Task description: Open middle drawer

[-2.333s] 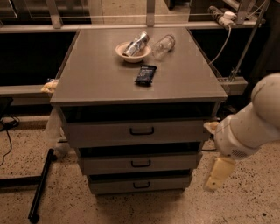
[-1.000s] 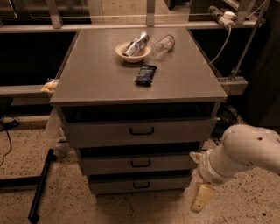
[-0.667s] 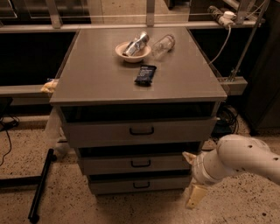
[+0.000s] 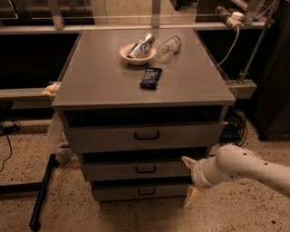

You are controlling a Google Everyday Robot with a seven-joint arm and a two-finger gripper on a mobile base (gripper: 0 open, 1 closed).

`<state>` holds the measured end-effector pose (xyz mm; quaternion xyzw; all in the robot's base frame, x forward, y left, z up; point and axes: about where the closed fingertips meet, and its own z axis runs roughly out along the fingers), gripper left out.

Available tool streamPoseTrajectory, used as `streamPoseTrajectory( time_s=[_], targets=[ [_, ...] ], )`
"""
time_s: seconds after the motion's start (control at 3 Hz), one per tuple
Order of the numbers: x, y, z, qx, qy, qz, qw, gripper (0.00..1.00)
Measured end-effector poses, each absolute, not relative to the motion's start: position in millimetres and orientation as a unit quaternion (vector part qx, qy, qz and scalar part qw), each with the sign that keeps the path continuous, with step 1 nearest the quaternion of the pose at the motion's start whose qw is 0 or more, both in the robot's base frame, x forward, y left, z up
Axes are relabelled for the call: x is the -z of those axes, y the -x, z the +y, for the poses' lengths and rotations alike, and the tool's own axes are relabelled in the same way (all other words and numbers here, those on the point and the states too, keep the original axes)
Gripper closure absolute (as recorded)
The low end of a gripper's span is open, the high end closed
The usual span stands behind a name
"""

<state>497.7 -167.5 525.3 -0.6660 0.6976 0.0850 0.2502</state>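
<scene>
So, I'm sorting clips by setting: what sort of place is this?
Probably a lab or workshop test area, not a home: a grey metal drawer cabinet on a speckled floor, with a corded power strip behind. The robot's hand is open by the middle drawer, at its right end.

Dim light falls on a speckled terrazzo floor [image 4: 244, 215], with a metal railing [image 4: 156, 12] behind.

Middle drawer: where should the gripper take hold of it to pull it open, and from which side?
Grip the black loop handle at the centre of the middle drawer, straight from the front: its horizontal bar stands off the flat face, so fingers fit above and below. The open gripper sits right of it, at the drawer's end.
</scene>
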Motion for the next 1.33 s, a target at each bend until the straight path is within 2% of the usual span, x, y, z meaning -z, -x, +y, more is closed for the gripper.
streamPoseTrajectory(
  time_s=[1.0,1.33],
  targets=[
    [-462.3,-563.6,-161.9,-0.093,0.676,0.692,0.236,0.0],
    [-441.6,-613.4,-157.7,-0.1,0.671,0.698,0.232,0.0]
  ],
)
